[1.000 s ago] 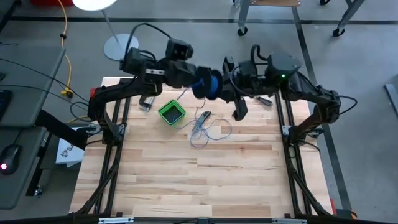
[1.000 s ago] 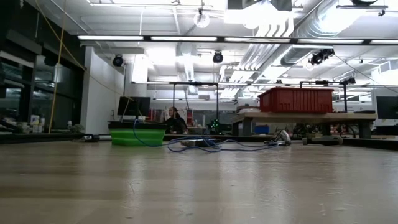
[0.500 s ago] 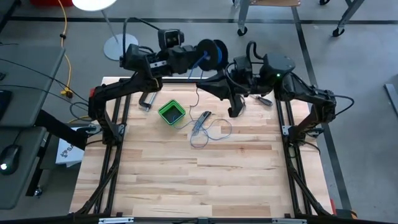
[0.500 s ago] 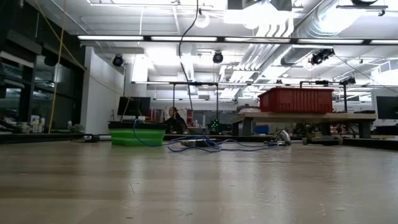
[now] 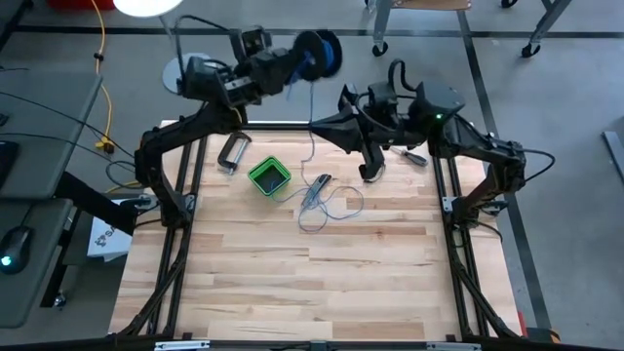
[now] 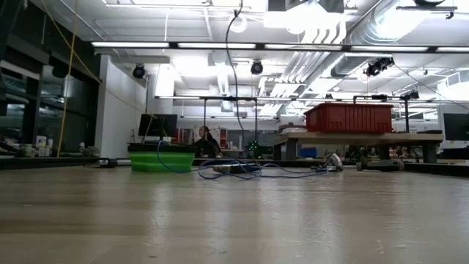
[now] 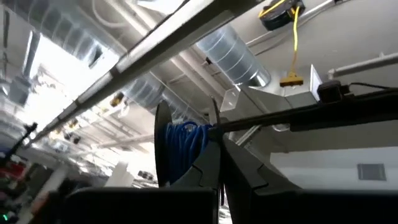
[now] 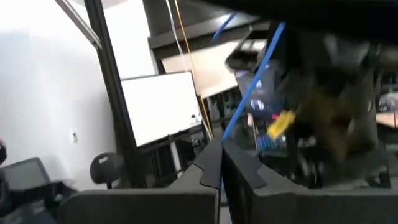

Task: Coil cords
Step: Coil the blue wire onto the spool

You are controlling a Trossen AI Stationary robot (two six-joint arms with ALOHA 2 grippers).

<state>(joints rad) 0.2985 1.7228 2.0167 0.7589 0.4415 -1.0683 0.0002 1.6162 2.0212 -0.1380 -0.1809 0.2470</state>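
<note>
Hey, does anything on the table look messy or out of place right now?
Yes. The blue-grey wire lies in a loose tangle on the table beside the green box, one strand rising to the spool the left gripper holds.

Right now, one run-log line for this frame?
phase: winding | left gripper: shut on spool, raised past table's far edge | right gripper: shut on wire | slack: loose on table by green box

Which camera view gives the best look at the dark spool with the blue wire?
The left wrist view: the spool fills the middle, blue windings clear, clamped in the left gripper. The high view shows it small, beyond the table's far edge. The low and right wrist views show only the wire.
</note>
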